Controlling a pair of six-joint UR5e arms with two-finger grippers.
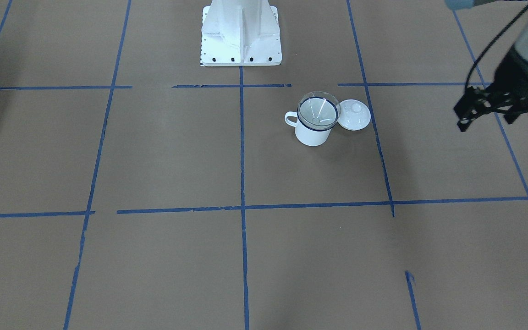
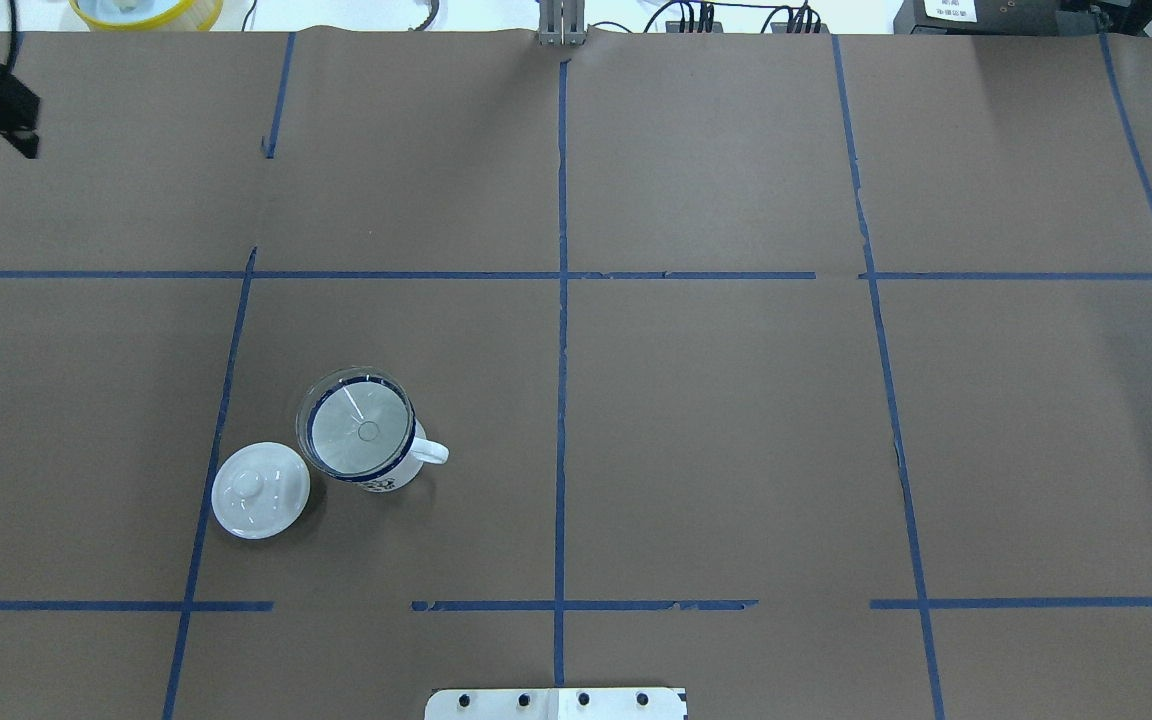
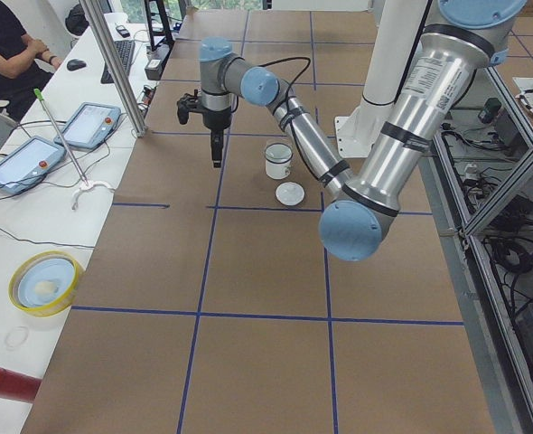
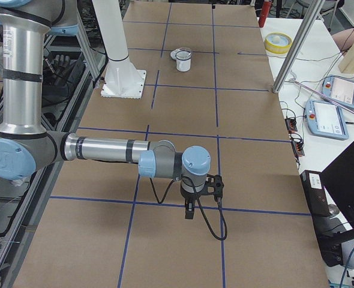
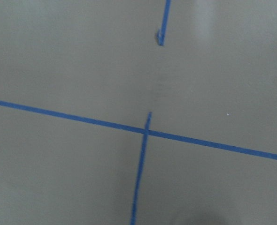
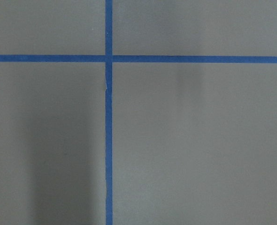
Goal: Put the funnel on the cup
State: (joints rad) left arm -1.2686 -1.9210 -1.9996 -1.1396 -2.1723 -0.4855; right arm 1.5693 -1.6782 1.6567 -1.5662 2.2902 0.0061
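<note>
Funnel (image 1: 318, 112) rests cone-down in the cup (image 1: 312, 136), rim carrying it, so placement looks complete; both sit well apart from the left hand (image 1: 462, 121), raised clear and carrying nothing. Both this and the right hand (image 4: 189, 212) are spread open

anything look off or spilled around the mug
Nothing stands out. The funnel sits in the mouth of the cup, which stands upright with no spill around it. The white lid lies knob up beside the cup. Only the blue tape grid has small gaps.
</note>
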